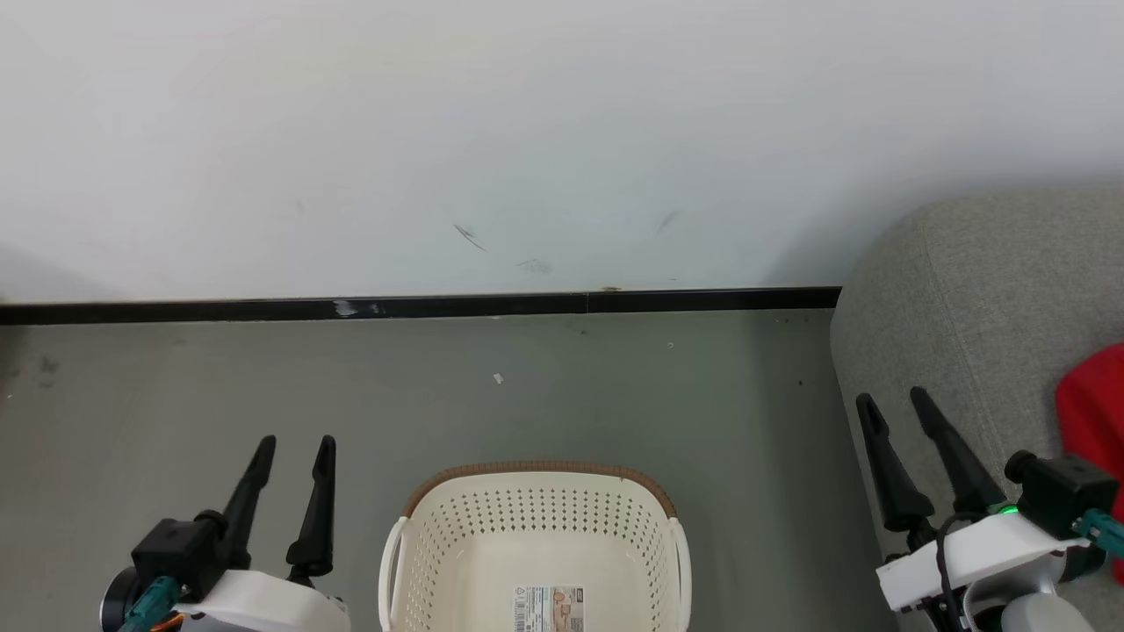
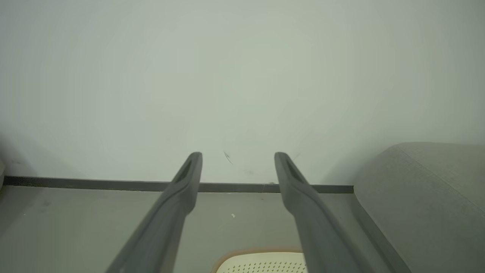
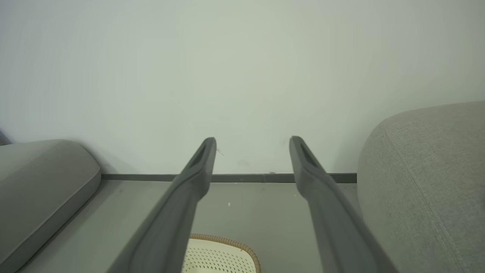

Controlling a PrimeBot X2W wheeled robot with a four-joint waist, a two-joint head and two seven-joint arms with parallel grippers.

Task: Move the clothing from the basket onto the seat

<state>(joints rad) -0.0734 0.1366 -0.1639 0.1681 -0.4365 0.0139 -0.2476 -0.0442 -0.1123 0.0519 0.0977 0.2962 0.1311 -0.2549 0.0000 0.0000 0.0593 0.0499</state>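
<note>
Left gripper (image 1: 297,441) is hovering over the grey floor (image 1: 527,395) at lower left, its two dark fingers standing apart with only air between them, gripping nothing. Right gripper (image 1: 891,395) is hovering at lower right by the front edge of the grey sofa (image 1: 983,290), fingers likewise spread and gripping nothing. The cream laundry basket (image 1: 540,470) is sitting on the floor between the two grippers, well apart from both, upright, brown woven-look rim on top, perforated walls and bare bottom showing, with a printed label (image 1: 549,607) stuck on that bottom. The red clothing (image 1: 1093,412) is lying on the sofa at the far right edge of the head view, just beyond the right wrist and cut off by the frame, so lettering and trim cannot be made out. A black baseboard (image 1: 439,307) is running along the foot of the pale wall (image 1: 527,132) up to the sofa. In the right wrist view a second grey cushioned piece (image 3: 38,182) is sitting at the left.
</note>
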